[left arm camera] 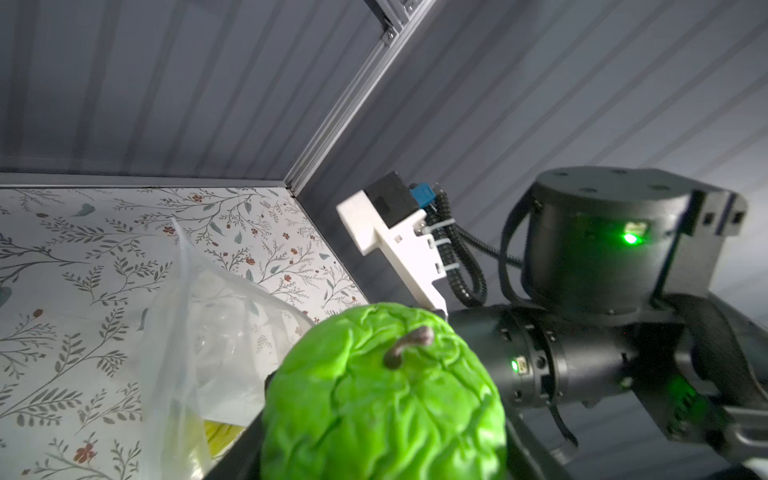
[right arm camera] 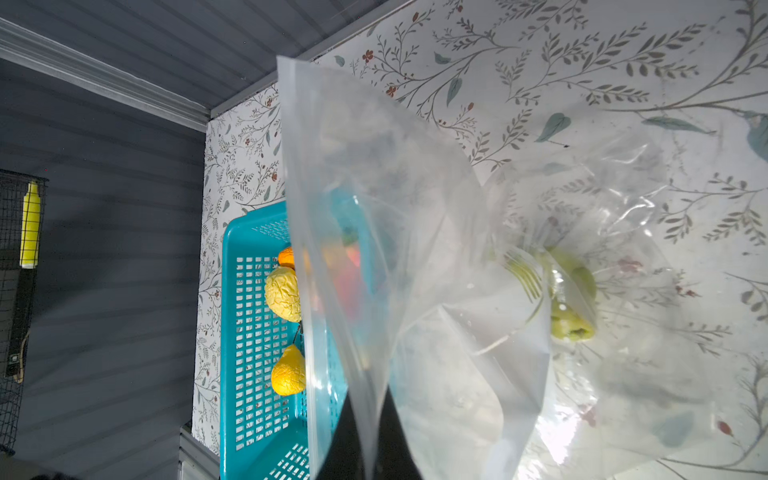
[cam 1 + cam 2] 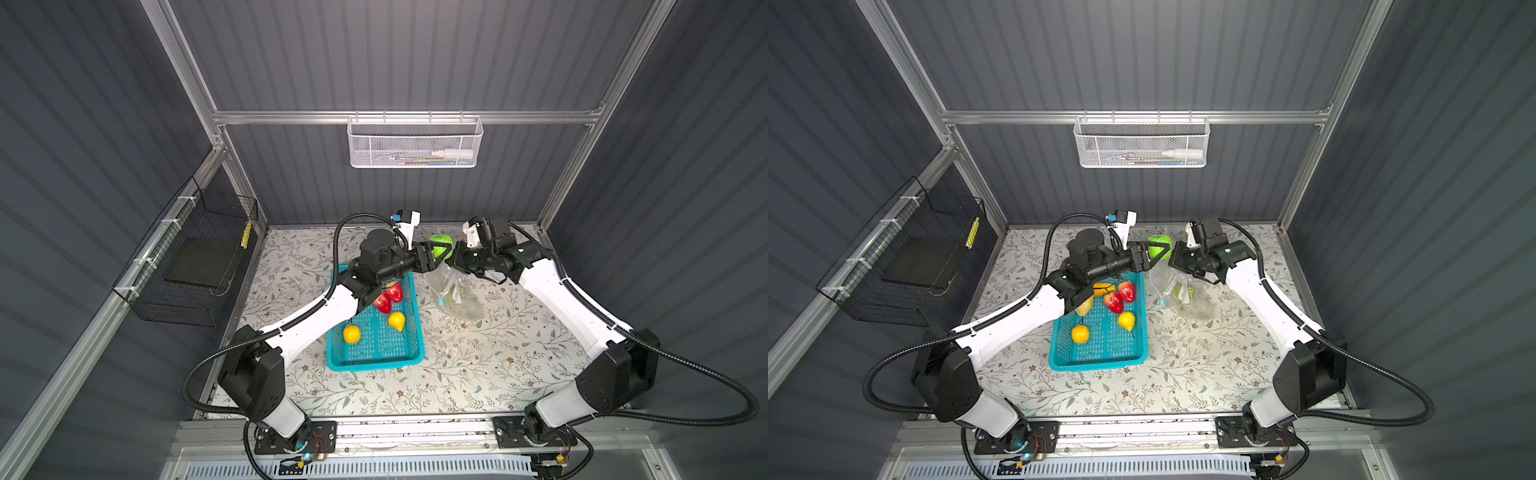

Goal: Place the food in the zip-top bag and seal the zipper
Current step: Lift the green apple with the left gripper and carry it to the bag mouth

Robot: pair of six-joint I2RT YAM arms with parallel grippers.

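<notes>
Left end effector (image 3: 441, 249): pinching the green ball (image 3: 439, 241) of wrinkled plastic, one dark finger on either side (short brown stem on top, clear in the left wrist view (image 1: 382, 395)). I see the green ball held in the air over the far middle of the floral-patterned worktop (image 3: 478, 374), just beside the raised edge of the bag.

Right end effector (image 3: 452, 261): pressed together on the upper edge of the clear zip-top bag (image 3: 455, 293) of crinkly plastic. In the right wrist view the film runs up from between the black fingers (image 2: 399, 453). The bag's lower part lies on the worktop, to the right of the basket. Inside it I make out a green plastic pear (image 2: 571, 299).

The teal perforated plastic basket (image 3: 374, 365) sits partly under the left arm. It holds:
- a red plastic strawberry (image 3: 1113, 302) beside a second red strawberry (image 3: 1127, 290)
- a round yellow-orange citrus (image 3: 1080, 333)
- a yellow stemmed fruit (image 3: 1126, 321)
- a pale yellow oval (image 3: 1084, 306) and an orange oblong (image 3: 1102, 288), both partly hidden by the arm
</notes>
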